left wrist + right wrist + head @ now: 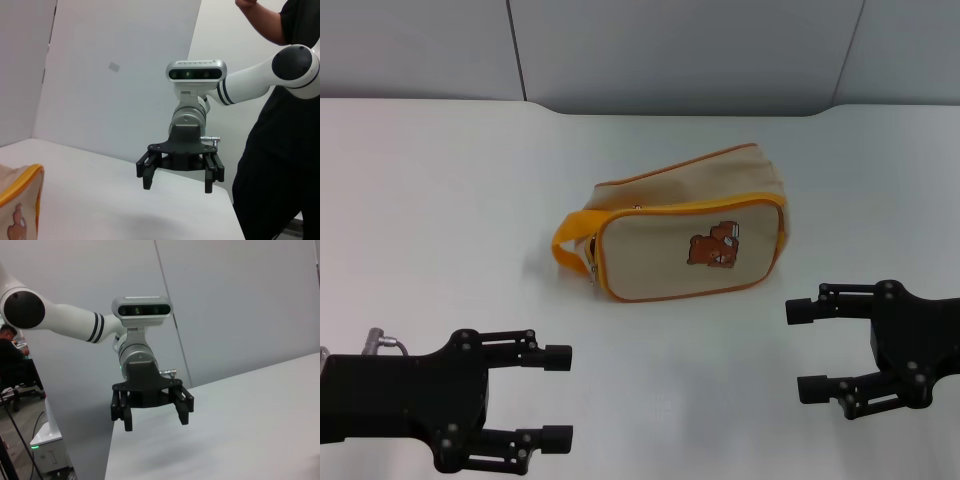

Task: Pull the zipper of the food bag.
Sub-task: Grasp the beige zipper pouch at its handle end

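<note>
The food bag (pixel 690 240) is a beige pouch with orange piping and a brown bear patch (pixel 714 246), lying in the middle of the white table. Its orange strap handle (pixel 570 233) loops at its left end. A small silvery zipper pull (pixel 592 266) hangs at that end, and the zip line itself is hard to make out. My left gripper (pixel 558 396) is open and empty, in front of the bag to the left. My right gripper (pixel 804 350) is open and empty, in front to the right. Neither touches the bag. The bag's corner (pixel 19 207) shows in the left wrist view.
The white table (pixel 440 200) runs back to grey wall panels (pixel 670 50). A person in black (pixel 280 150) stands off the table's edge behind my right arm. The left wrist view shows my right gripper (pixel 176 181); the right wrist view shows my left gripper (pixel 153 415).
</note>
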{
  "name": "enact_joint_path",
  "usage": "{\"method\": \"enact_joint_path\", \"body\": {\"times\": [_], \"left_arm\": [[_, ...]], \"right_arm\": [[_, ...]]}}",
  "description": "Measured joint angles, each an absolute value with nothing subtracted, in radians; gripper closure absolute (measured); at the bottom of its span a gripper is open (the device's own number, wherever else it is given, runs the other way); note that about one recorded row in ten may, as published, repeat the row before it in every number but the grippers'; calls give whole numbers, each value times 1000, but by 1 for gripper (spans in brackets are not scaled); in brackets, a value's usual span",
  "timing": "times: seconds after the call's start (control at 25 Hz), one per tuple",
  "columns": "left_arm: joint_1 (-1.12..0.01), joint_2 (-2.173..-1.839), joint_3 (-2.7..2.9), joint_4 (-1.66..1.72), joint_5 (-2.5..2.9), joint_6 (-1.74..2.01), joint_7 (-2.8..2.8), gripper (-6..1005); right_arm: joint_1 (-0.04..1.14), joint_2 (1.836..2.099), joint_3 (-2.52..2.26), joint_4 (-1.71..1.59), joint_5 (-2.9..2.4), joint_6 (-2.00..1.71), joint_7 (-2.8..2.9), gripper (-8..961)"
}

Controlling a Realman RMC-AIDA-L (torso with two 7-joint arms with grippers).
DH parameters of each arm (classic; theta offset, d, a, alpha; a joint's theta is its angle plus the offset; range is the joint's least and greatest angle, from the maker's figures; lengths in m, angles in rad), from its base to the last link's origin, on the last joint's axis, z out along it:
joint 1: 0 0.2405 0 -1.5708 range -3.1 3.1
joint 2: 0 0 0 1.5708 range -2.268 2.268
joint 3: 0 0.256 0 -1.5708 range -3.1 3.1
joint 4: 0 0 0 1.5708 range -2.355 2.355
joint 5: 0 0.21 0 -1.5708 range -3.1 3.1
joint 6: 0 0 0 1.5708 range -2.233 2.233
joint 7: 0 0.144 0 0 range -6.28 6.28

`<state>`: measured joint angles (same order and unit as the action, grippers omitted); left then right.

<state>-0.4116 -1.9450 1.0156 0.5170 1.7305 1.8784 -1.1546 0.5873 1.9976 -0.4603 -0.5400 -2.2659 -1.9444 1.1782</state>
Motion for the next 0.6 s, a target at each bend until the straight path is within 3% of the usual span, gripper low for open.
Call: {"method": "enact_joint_path", "body": {"times": [0.6], "left_arm": [[-390, -1945, 962, 517, 1732, 1872, -1139, 240]], "right_arm": [[586, 1996, -465, -540, -2264, -1938, 1176, 112]]}}
